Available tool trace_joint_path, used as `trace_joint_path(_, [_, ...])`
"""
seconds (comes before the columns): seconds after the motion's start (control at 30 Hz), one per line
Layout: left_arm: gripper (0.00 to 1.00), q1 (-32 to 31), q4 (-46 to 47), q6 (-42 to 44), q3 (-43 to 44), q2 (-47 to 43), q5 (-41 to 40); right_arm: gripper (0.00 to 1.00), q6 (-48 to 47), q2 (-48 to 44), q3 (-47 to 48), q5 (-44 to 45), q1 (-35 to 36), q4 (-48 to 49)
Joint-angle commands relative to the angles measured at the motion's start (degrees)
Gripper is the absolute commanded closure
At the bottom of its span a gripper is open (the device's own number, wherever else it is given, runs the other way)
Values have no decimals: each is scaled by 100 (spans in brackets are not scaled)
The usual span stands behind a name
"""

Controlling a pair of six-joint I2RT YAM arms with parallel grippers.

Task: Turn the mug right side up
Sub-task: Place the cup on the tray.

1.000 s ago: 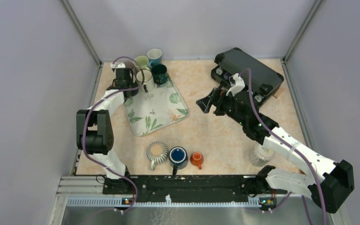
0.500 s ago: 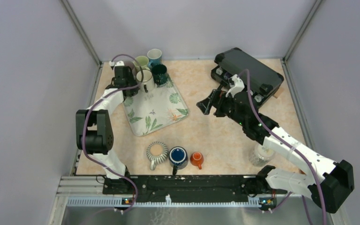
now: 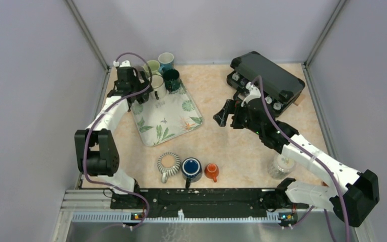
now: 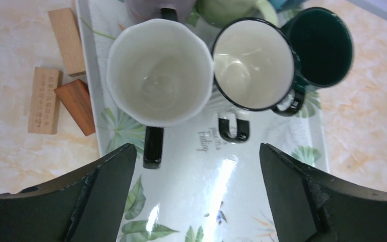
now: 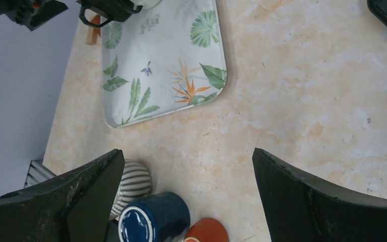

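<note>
Left fingers (image 4: 103,196) stood wide, empty, beside upright white mug (image 4: 158,75) on tray (image 4: 221,201). Right fingers (image 5: 80,196) were wide too, holding nothing, over tabletop (image 5: 302,101).

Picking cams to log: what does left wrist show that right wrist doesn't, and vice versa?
Only left wrist: the open mouths of three upright mugs, a white mug, a black-rimmed mug and a green mug, plus wood blocks beside the tray.
Only right wrist: the striped mug, blue mug and orange mug on the table, off the tray.
Both: the leaf-print tray and the marbled table.
</note>
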Motion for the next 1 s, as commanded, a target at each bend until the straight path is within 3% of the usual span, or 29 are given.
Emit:
trace_joint_path(0.0, [2, 12, -181, 36, 99, -629, 749, 1, -125, -4, 333, 297, -23, -597])
trace_joint_path(0.3, [2, -470, -245, 198, -491, -1497, 1699, 1, 165, -230, 302, 1108, -24, -1803])
trace_joint_path(0.67, [2, -1360, -311, 436, -704, -1735, 2749, 1, 802, -252, 712, 1948, -23, -3724])
trace_joint_path(0.97, [2, -1500, -194, 397, -929, -1863, 3295, 1, 2915, -295, 1521, 3223, -21, -6253])
